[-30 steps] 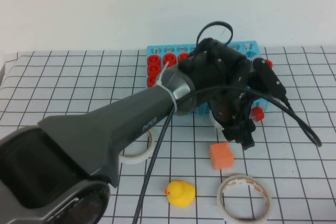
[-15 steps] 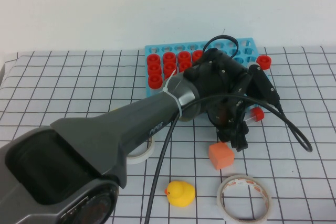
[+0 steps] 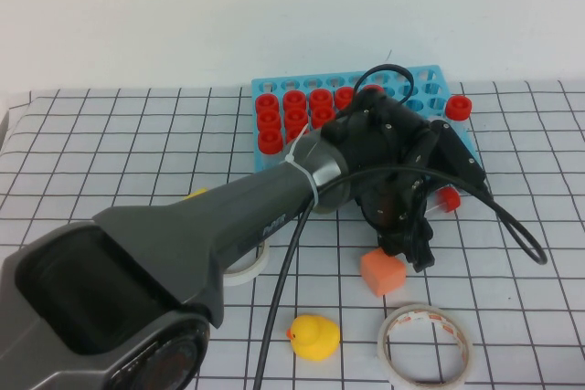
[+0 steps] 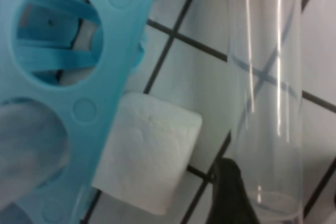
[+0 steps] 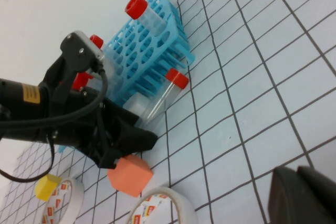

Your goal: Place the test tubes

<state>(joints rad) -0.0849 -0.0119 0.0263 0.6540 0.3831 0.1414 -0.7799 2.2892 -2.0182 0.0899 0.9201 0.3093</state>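
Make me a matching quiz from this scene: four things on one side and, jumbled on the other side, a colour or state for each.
Things
1. duck
2. cube
3. left gripper
4. right gripper

Colours or states
A. shut, above bare table, away from the rack
B. yellow
C. open, down at the test tube lying beside the rack
D. orange

Pairs: 1-B, 2-D, 3-C, 4-A
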